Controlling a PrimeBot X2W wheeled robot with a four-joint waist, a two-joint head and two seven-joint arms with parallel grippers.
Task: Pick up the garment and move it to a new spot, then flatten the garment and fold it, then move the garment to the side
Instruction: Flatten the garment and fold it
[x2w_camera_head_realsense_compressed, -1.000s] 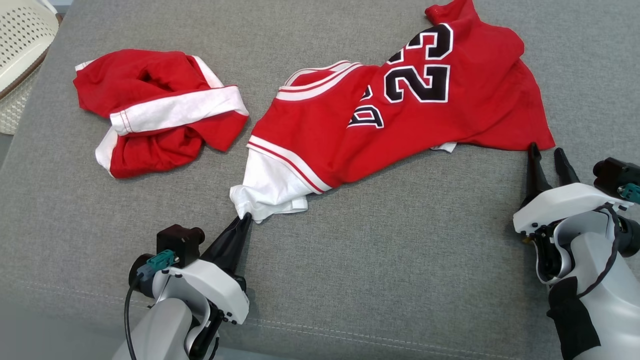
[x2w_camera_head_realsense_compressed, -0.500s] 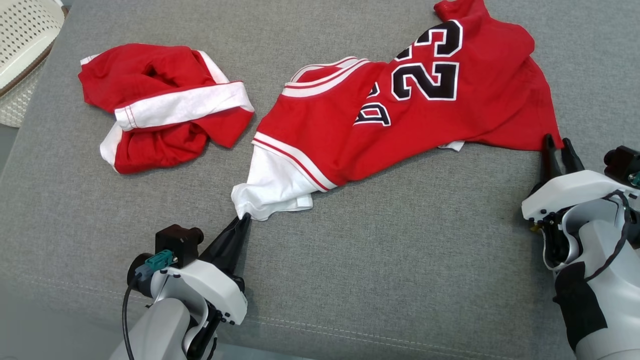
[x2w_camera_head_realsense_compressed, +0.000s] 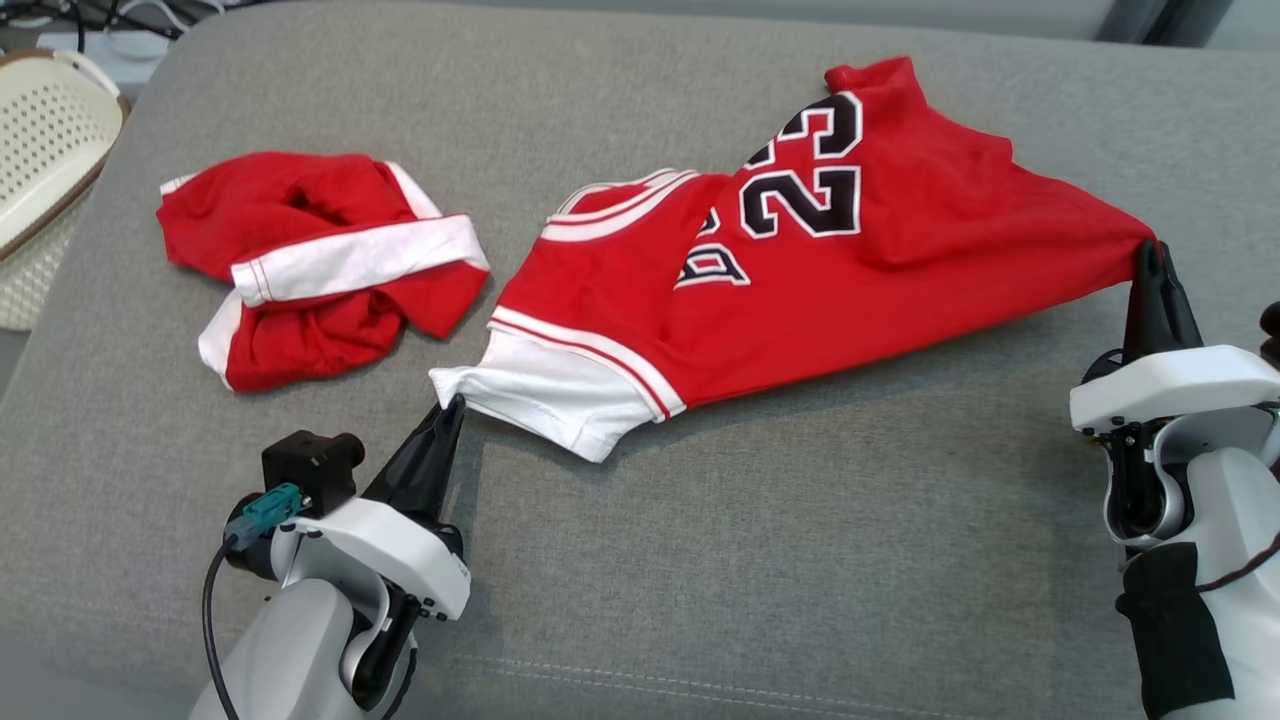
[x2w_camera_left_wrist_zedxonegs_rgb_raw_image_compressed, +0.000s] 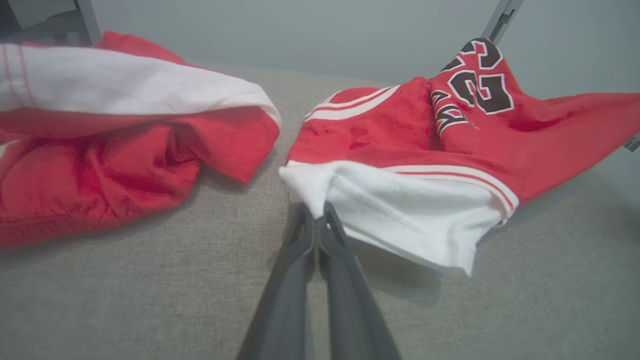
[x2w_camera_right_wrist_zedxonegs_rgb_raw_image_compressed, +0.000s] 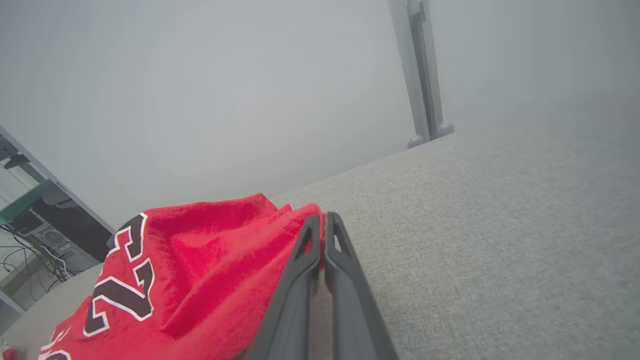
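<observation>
The garment (x2w_camera_head_realsense_compressed: 800, 280) is a red jersey with a black 23 and a white sleeve, stretched across the grey cushion (x2w_camera_head_realsense_compressed: 760, 520). My left gripper (x2w_camera_head_realsense_compressed: 452, 408) is shut on the tip of the white sleeve (x2w_camera_left_wrist_zedxonegs_rgb_raw_image_compressed: 400, 210), seen up close at the left gripper (x2w_camera_left_wrist_zedxonegs_rgb_raw_image_compressed: 320, 212). My right gripper (x2w_camera_head_realsense_compressed: 1150, 255) is shut on the jersey's red corner, which is raised off the cushion. In the right wrist view the right gripper (x2w_camera_right_wrist_zedxonegs_rgb_raw_image_compressed: 322, 225) pinches the red cloth (x2w_camera_right_wrist_zedxonegs_rgb_raw_image_compressed: 200, 270) at its edge.
A second red and white garment (x2w_camera_head_realsense_compressed: 320, 265) lies crumpled at the left of the cushion, also large in the left wrist view (x2w_camera_left_wrist_zedxonegs_rgb_raw_image_compressed: 100, 150). A cream perforated basket (x2w_camera_head_realsense_compressed: 45, 160) stands off the cushion's left edge. A grey post (x2w_camera_right_wrist_zedxonegs_rgb_raw_image_compressed: 422, 75) rises behind.
My right gripper closed on the jersey's red corner and lifted it up and to the right, pulling the cloth taut. The left gripper kept hold of the sleeve. The camera shifted.
</observation>
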